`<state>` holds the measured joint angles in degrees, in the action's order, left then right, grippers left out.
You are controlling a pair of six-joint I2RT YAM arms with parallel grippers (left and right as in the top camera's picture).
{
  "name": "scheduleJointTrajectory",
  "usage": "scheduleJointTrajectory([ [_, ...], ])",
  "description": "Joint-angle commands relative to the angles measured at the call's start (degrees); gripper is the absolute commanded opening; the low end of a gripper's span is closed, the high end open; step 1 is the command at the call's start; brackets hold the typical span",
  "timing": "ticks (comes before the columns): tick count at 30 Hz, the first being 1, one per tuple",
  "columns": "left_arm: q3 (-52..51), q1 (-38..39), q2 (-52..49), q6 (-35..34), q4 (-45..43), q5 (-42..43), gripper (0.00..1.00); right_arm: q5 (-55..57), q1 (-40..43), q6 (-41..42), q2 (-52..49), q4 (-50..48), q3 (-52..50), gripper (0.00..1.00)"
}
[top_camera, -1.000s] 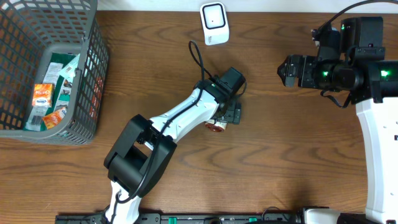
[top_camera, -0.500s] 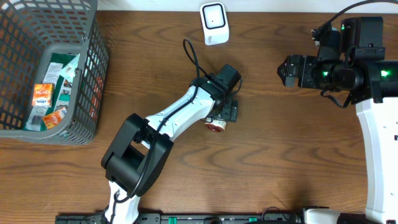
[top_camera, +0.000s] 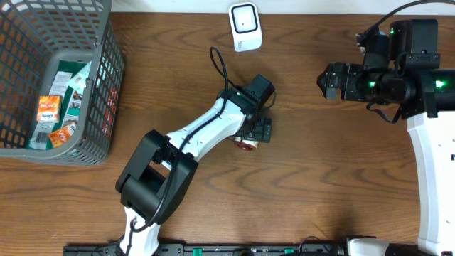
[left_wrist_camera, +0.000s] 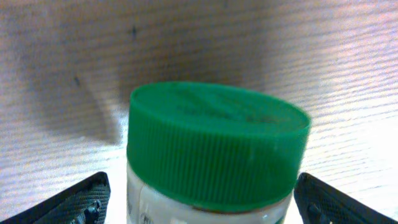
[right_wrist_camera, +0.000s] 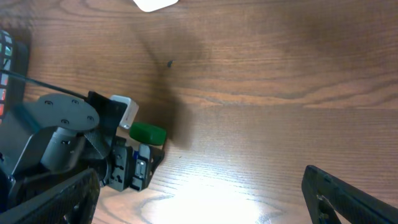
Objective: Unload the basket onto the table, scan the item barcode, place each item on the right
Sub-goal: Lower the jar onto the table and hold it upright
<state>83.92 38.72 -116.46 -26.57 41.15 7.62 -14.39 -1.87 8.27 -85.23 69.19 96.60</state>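
Note:
The item is a small pale jar with a green ribbed cap [left_wrist_camera: 217, 149]. It fills the left wrist view, resting on the wooden table between the two black fingers [left_wrist_camera: 74, 202]. A gap shows on each side of it, so my left gripper [left_wrist_camera: 202, 202] stands open around the jar without touching it. From overhead only a reddish part of the jar [top_camera: 246, 145] peeks out under the left gripper [top_camera: 260, 130]. The white barcode scanner [top_camera: 244, 27] stands at the table's far edge. My right gripper [top_camera: 328, 80] hovers open and empty at the right; its view shows the green cap [right_wrist_camera: 148, 133].
A grey mesh basket [top_camera: 106, 85] holding several packets stands at the far left. The left arm's black cable [top_camera: 222, 60] loops over the table between the scanner and the arm. The scanner's edge [right_wrist_camera: 155, 4] shows at the top of the right wrist view.
The left arm has shifted slightly to the left over the jar, then held still. The right arm has not moved.

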Motion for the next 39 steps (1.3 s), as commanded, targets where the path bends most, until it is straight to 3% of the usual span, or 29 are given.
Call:
scheduleJointTrajectory([
  [1, 1.0, 0.1, 1.6, 0.9, 1.3, 0.5, 0.92, -0.5, 0.0, -0.8, -0.3, 0.0, 1.2, 0.99],
  [6, 1.0, 1.4, 1.6, 0.9, 1.9, 0.5, 0.84, -0.5, 0.0, -0.8, -0.3, 0.0, 1.2, 0.99],
  [18, 1.0, 5.0, 1.6, -3.0, -0.1, 0.5, 0.84, -0.5, 0.0, -0.8, -0.3, 0.0, 1.2, 0.99],
  [38, 1.0, 5.1, 1.5, -7.0, -4.6, -7.2, 0.87, -0.5, 0.0, -0.8, -0.3, 0.0, 1.2, 0.99],
  [39, 1.0, 5.1, 1.5, -7.0, -4.6, -7.7, 0.93, -0.5, 0.0, -0.9, -0.3, 0.0, 1.2, 0.99],
])
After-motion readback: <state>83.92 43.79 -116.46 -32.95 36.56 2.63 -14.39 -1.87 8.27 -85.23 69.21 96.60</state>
